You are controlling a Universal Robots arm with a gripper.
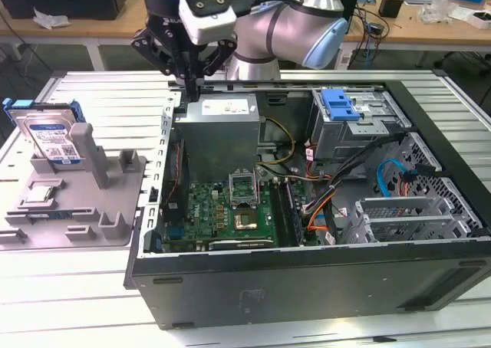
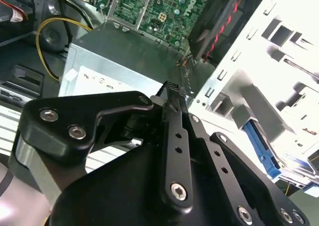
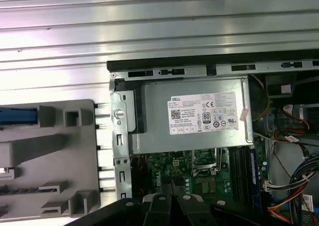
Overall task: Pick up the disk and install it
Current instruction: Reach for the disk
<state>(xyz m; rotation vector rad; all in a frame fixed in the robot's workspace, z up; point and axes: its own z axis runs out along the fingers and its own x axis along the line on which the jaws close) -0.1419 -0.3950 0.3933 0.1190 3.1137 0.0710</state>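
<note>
- Gripper (image 1: 189,82): hangs over the far-left corner of the computer case (image 1: 307,287), just above the power supply (image 1: 219,133). The fingers are drawn fully together and grasp nothing. In the second wrist view the black linkage hides most of the gripper (image 2: 174,89), so only one textured pad is clear.
- Arm (image 1: 291,26): cut off at the upper frame edge of the exterior view.
- Disk (image 1: 50,137): well apart from the gripper, on the exterior view's left. It stands tilted in a slot of the grey fixture (image 1: 115,210). Its lower edge is sunk in the slot, and a grey post covers one side.
- Grey fixture, other contents: a small square chip (image 1: 42,197) lies flat in a recess.
- Computer case, contents: power supply, motherboard (image 1: 230,206), a tangle of cables (image 1: 322,195), and a drive cage (image 1: 364,129) bearing a blue latch (image 1: 340,103). The cage interior is too dark to make out.
- First wrist view: the power supply (image 3: 192,116) is seen from above, and the motherboard (image 3: 199,166) is partly hidden by the gripper (image 3: 169,200).
- Support: case and fixture rest on a ribbed metal table (image 1: 100,95).
</note>
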